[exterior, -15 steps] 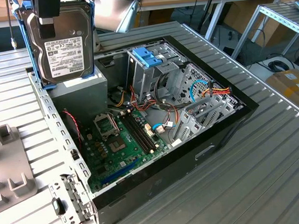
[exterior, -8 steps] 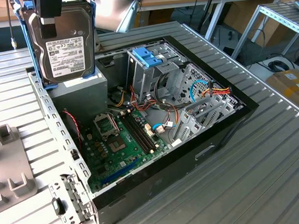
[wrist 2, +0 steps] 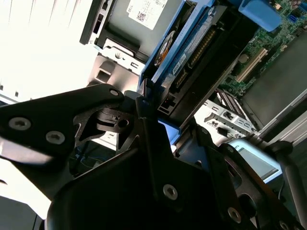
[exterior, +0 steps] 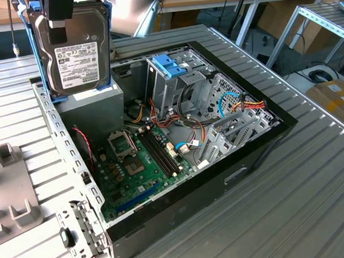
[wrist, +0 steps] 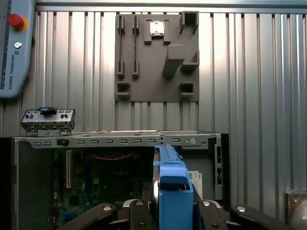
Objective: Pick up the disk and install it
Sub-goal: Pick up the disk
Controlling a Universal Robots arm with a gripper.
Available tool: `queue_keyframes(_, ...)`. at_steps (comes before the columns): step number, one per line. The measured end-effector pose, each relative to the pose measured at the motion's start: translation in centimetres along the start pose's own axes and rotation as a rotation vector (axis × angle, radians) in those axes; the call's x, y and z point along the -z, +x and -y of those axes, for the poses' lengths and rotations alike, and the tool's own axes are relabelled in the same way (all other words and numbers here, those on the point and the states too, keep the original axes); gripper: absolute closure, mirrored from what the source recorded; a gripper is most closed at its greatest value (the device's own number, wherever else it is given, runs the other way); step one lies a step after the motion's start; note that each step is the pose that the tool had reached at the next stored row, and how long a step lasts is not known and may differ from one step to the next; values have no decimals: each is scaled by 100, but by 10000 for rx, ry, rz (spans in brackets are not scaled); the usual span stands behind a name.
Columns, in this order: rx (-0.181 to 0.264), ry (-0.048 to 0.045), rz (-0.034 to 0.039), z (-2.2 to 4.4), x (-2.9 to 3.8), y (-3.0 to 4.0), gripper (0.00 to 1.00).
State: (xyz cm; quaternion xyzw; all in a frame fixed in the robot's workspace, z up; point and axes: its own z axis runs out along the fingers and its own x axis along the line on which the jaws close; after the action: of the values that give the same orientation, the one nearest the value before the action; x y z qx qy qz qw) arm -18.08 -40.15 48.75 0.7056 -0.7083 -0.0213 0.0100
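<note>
Fingers: pressed onto the disk point(exterior: 76, 50). In the first wrist view the dark fingers point(wrist: 211, 213) sit on either side of its blue frame, and I read that as a firm pinch across the thin dimension.
Disk position: off the surface point(exterior: 294, 215) and in the air, over the corner of the case point(exterior: 261, 153) where the power box point(exterior: 92, 110) sits. Its lower edge is just above the box top.
Disk attitude: standing on end with the long axis close to vertical. The labelled face is turned to the exterior camera.
Key relation: the cage point(exterior: 169, 82) with the blue handle point(exterior: 169, 65) lies to the exterior view's right of the disk. It is near, lower down, and inside the case past the power box.
Judgement: the disk is picked up and not yet seated in anything.
Disk material: silver-grey cast metal body, flat and rigid, with a white paper label and a light blue plastic frame along the edges. The second wrist view shows a circuit board and connector on the underside.
Cage: thin folded sheet metal, perforated, with sharp-looking edges.
Case interior: green board point(exterior: 139, 166) and loose red, yellow and blue cables beside the cage. I would count these as snag risks.
Surface: ribbed grey metal.
</note>
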Motion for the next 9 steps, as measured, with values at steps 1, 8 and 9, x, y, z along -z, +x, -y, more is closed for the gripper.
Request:
queue_keyframes(1, 0, 0, 1, 3, 0, 0, 63)
queue_keyframes(8, -1, 1, 0, 32, -1, 0, 63)
queue_keyframes(9, 0, 1, 0, 37, -1, 0, 63)
